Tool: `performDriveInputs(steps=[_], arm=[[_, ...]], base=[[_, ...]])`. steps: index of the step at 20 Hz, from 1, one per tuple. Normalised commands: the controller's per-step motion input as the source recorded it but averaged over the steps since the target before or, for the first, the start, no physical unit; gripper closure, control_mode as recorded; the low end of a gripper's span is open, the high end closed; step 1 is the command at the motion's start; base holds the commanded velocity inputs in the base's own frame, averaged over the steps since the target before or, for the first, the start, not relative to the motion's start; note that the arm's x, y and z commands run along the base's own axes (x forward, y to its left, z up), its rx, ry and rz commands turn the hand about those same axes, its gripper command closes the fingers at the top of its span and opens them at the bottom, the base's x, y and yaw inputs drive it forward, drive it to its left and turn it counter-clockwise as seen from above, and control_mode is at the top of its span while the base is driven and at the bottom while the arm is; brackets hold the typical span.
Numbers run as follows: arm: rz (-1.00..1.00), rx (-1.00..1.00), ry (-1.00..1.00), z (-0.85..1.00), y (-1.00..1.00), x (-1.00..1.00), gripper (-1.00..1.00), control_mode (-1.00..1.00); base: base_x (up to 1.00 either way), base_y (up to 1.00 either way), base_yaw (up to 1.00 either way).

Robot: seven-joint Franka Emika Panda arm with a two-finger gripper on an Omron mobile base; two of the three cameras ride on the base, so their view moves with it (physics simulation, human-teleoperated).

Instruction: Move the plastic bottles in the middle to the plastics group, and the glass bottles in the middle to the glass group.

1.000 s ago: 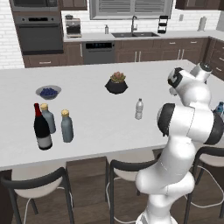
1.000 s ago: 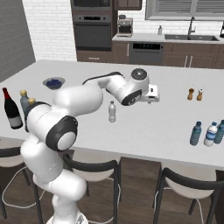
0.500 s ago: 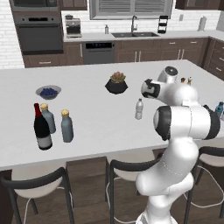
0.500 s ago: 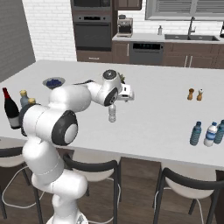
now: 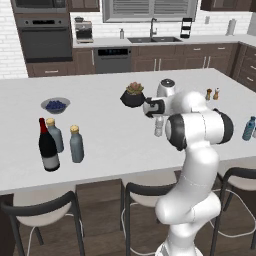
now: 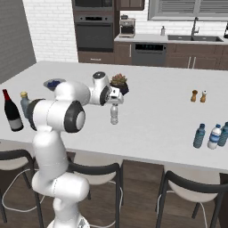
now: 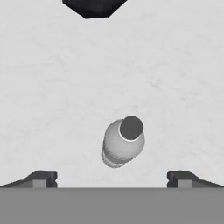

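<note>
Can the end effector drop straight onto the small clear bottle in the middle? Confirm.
Probably yes. The end effector hangs open above the small clear bottle, which stands upright and alone on the white counter; the dark plant pot sits well clear.

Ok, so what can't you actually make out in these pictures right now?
- Middle bottle: left base view, the arm covers most of it; its clear plastic is readable in the right base view.
- Tool: hand view, just its two tips at the bottom edge, spread wide.
- Plastics group: right base view, cut by the right edge, so the count is unsure.
- Dark pot: hand view, cropped by the top edge.
</note>
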Motion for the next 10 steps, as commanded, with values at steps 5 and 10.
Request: performDriveInputs(steps=[5, 10], arm=[[-0.03, 0.0, 0.16, -0.12, -0.21, 0.51, -1.0, -1.0], [-0.02, 0.01, 0.13, -0.27, -0.22, 0.22, -1.0, -1.0]], base=[[0.0, 0.0, 0.0], [0.0, 0.0, 0.0]])
